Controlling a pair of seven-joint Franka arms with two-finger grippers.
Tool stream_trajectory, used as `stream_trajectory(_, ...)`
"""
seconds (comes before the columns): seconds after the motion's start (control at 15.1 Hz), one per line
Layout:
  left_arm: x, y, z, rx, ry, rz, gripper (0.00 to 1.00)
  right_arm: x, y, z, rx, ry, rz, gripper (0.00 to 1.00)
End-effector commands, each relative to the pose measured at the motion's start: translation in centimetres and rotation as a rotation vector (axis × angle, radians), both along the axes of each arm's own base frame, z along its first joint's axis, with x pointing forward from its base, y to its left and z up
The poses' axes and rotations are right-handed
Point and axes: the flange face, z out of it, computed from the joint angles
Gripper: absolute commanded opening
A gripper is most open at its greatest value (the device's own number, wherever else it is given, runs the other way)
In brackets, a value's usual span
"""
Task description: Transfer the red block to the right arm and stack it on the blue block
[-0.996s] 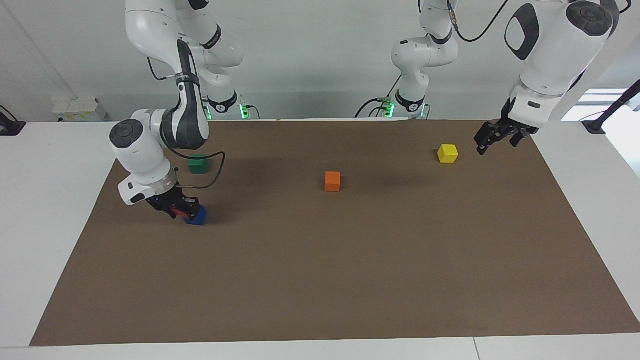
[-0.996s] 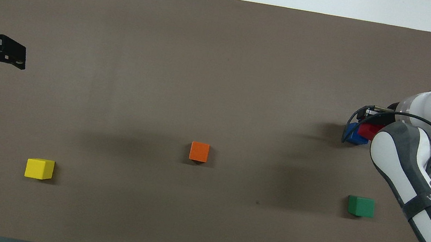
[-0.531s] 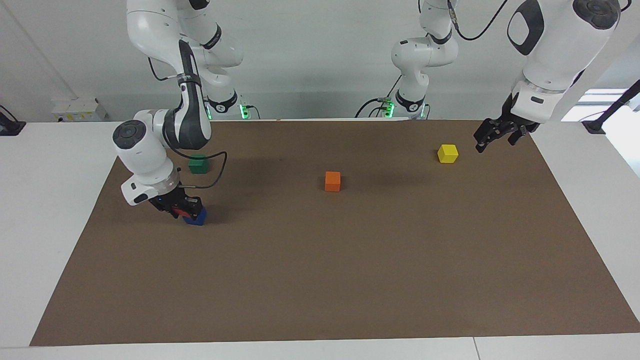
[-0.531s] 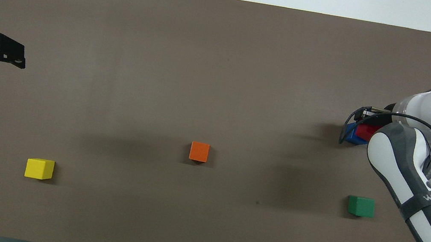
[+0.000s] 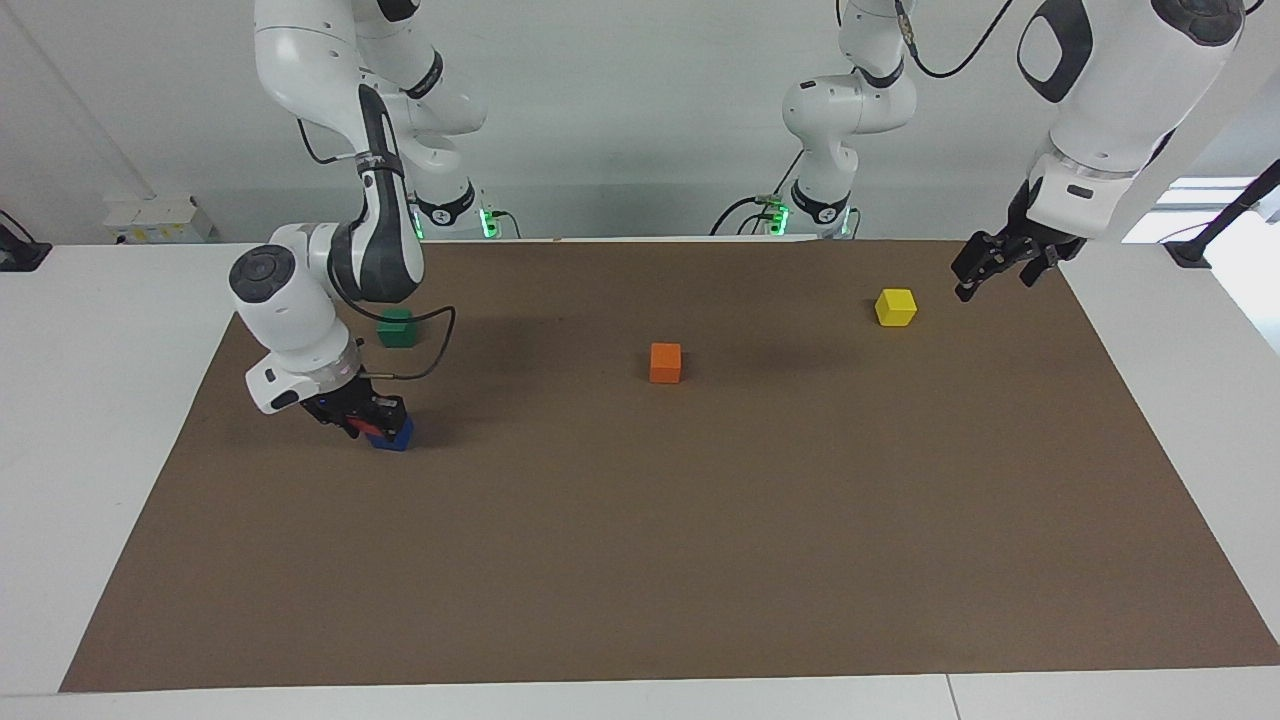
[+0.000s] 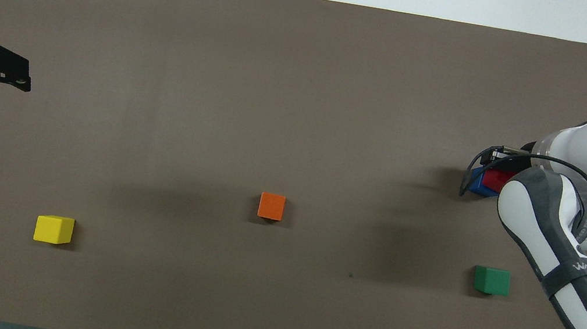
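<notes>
My right gripper (image 5: 366, 424) is shut on the red block (image 5: 353, 434), low over the mat near the right arm's end of the table. It holds the red block right at the top of the blue block (image 5: 396, 435), set off a little toward the table's end. I cannot tell whether the red block rests on the blue one. In the overhead view the red block (image 6: 501, 179) overlaps the blue block (image 6: 479, 184), and the right gripper (image 6: 500, 162) is partly hidden by the forearm. My left gripper (image 5: 990, 268) is open and empty, raised over the mat's edge beside the yellow cube; it also shows in the overhead view (image 6: 4, 73).
A green cube (image 5: 397, 328) lies nearer to the robots than the blue block. An orange cube (image 5: 665, 362) sits mid-mat. A yellow cube (image 5: 895, 307) lies toward the left arm's end. A brown mat (image 5: 700, 560) covers the white table.
My right gripper has crept slightly toward the blue block with the red block in it. My left gripper has barely moved.
</notes>
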Motion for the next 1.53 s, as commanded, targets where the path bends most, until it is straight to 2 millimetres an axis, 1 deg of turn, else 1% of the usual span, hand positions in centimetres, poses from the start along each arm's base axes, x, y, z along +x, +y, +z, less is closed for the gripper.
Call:
stream_trajectory(0.0,-0.39,-0.09,0.51,-0.012,-0.012,-0.006,1.0,-0.02,0.14,-0.65,-0.009,-0.011,0.007,0.0)
stream_trajectory(0.4,-0.42,-0.18,0.4,-0.012,-0.012,-0.007,1.0,-0.03,0.32,-0.57,-0.008,-0.011,0.004,0.0)
stream_trajectory(0.6,-0.42,-0.18,0.4,-0.012,-0.012,-0.007,1.0,-0.13,0.78,-0.72,-0.008,-0.006,0.009,0.0)
stream_trajectory(1.2,-0.42,-0.18,0.4,-0.012,-0.012,-0.006,1.0,-0.13,0.69,-0.72,-0.008,-0.006,0.015,0.0)
stream_trajectory(1.26,-0.4,-0.18,0.42,-0.012,-0.013,-0.006,1.0,-0.14,0.69,-0.73,-0.008,-0.004,0.015,0.18)
stream_trajectory(1.33,-0.42,-0.18,0.4,-0.012,-0.012,-0.006,1.0,-0.16,0.69,-0.75,-0.008,-0.003,0.015,0.57)
stream_trajectory(1.39,-0.42,-0.18,0.4,-0.012,-0.012,-0.004,1.0,-0.19,0.69,-0.77,-0.008,0.0,0.015,0.83)
stream_trajectory(1.46,-0.44,-0.18,0.39,-0.012,-0.01,-0.003,1.0,-0.24,0.69,-0.73,-0.008,0.003,0.015,0.98)
